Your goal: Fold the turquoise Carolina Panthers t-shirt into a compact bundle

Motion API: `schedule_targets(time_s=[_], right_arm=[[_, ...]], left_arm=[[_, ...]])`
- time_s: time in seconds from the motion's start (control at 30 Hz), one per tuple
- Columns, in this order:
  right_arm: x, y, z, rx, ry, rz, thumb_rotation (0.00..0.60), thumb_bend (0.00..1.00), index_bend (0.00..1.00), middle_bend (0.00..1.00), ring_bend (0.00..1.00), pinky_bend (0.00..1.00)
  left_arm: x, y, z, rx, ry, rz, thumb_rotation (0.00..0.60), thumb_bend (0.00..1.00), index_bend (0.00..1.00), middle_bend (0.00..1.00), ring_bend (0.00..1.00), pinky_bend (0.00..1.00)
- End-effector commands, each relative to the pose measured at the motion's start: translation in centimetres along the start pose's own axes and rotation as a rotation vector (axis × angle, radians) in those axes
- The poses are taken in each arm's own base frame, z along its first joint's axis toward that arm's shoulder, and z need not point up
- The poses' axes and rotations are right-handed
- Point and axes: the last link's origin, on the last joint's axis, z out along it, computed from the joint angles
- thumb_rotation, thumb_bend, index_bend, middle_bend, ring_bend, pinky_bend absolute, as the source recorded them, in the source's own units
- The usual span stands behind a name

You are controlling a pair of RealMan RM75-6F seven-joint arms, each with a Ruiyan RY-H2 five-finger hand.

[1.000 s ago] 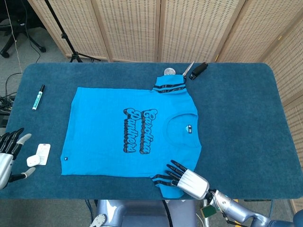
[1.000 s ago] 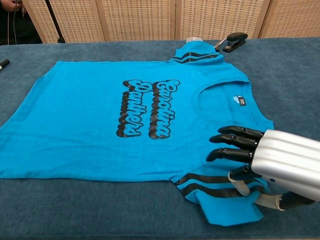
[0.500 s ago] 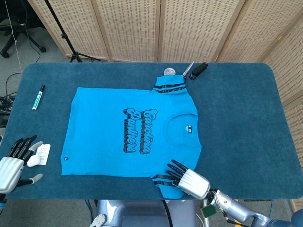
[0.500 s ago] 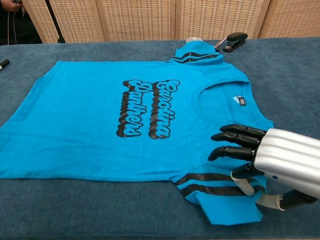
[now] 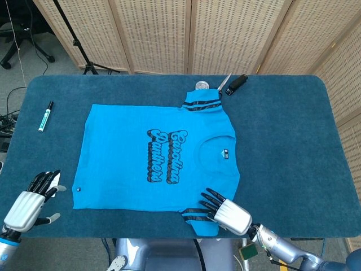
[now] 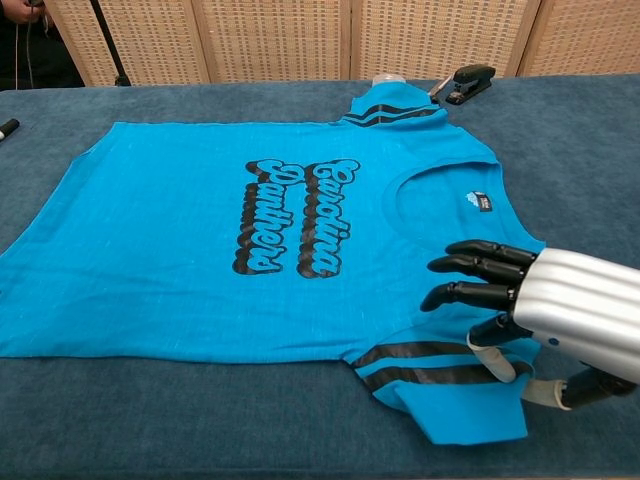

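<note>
The turquoise Panthers t-shirt (image 5: 152,158) (image 6: 190,230) lies flat and face up on the blue table, collar toward the right. Its near striped sleeve (image 5: 197,217) (image 6: 440,385) sticks out at the table's front edge. My right hand (image 5: 225,212) (image 6: 545,310) hovers over that sleeve and shoulder with fingers spread; a lower finger and the thumb touch the sleeve's edge, and I cannot tell whether they pinch it. My left hand (image 5: 31,203) is open, fingers apart, just left of the shirt's near hem corner. The chest view does not show it.
A teal marker (image 5: 45,116) (image 6: 8,127) lies at the far left. A black stapler (image 5: 237,83) (image 6: 470,78) and a small round object (image 5: 202,85) sit beyond the far sleeve. A white tag (image 5: 58,179) peeks out past my left fingertips. Wicker screens stand behind the table (image 5: 293,141).
My left hand has moved right along the front edge toward the shirt's corner, covering most of the white tag. My right hand has shifted slightly right, and the near sleeve has spread a little.
</note>
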Motion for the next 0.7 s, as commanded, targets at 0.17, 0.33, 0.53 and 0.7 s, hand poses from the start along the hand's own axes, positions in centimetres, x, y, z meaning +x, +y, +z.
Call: schedule_targets(time_s=[0.17,0.33,0.53,0.7], right_arm=[[0.0,0.1,0.0,-0.003,-0.003,0.002,0.600,0.41,0.64,0.21,0.00,0.00],[0.0,0.2,0.0,-0.006,-0.003,0.004,0.600,0.41,0.64,0.21,0.00,0.00],[-0.1,0.4,0.0,-0.013,-0.006,0.000,0.600,0.41,0.64,0.21,0.00,0.00],[-0.2,0.4,0.0,-0.014,-0.012,-0.003,0.600,0.42,0.64,0.21,0.00,0.00]], left_arm=[[-3.0,-0.5,1.0,-0.014,0.006,0.011,0.600,0.11,0.36,0.00,0.00,0.00],[-4.1,-0.7,1.7,-0.011,-0.001,-0.005,0.600,0.11,0.36,0.00,0.00,0.00],[-5.2,-0.4,2.6,-0.024,-0.022,-0.029,0.600,0.12,0.37,0.00,0.00,0.00],[-6.1,0.0,3.1,-0.053,-0.017,-0.051,0.600,0.12,0.38,0.00,0.00,0.00]])
